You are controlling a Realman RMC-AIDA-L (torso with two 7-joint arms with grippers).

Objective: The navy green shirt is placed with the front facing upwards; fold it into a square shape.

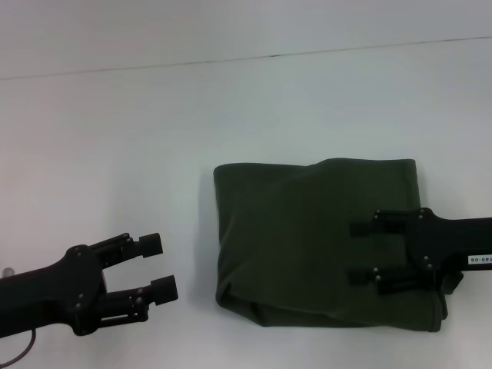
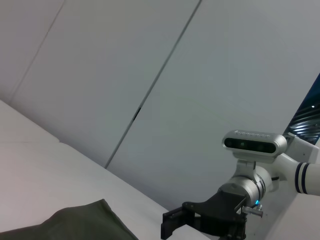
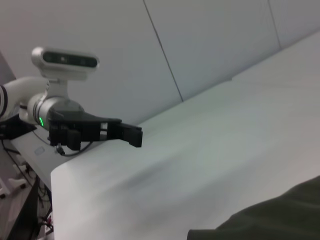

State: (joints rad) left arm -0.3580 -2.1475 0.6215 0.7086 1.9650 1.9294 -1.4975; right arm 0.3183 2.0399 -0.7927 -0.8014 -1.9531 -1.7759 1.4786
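Shirt [image 1: 307,238] already folded near-square on tabletop [image 1: 115,154]; soft, light, limp, likely best pinched at edges. Right gripper [image 1: 360,254] above shirt, jaws wide, empty. Left gripper [image 1: 157,267] beside shirt, jaws wide

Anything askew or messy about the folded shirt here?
Mostly tidy. The navy green shirt lies folded roughly square on the table, but its near edge bulges unevenly. The right gripper hovers over it, jaws open; the left gripper is off it.
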